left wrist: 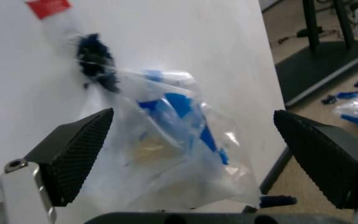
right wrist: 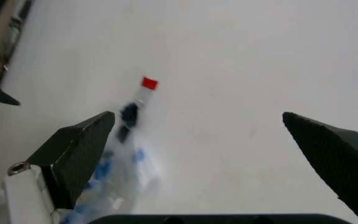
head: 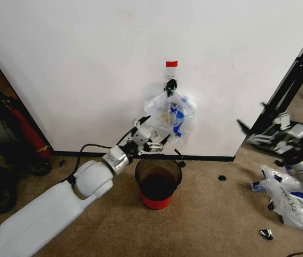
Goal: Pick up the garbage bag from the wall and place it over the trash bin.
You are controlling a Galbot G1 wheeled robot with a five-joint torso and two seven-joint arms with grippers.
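Item 1: garbage bag on hook; left gripper beside it, jaws spread, empty. Risk: thin film tearing or snagging. Right gripper moving, open.

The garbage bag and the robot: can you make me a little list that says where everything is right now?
garbage bag: hanging on the hook on the wall, under the red tape
trash bin: on the carpet below the bag, the left gripper over it
left gripper: open, reaching up at the bag, not closed on it
right gripper: open, raised off to the right, away from the bag
other bags: lying on the carpet at right
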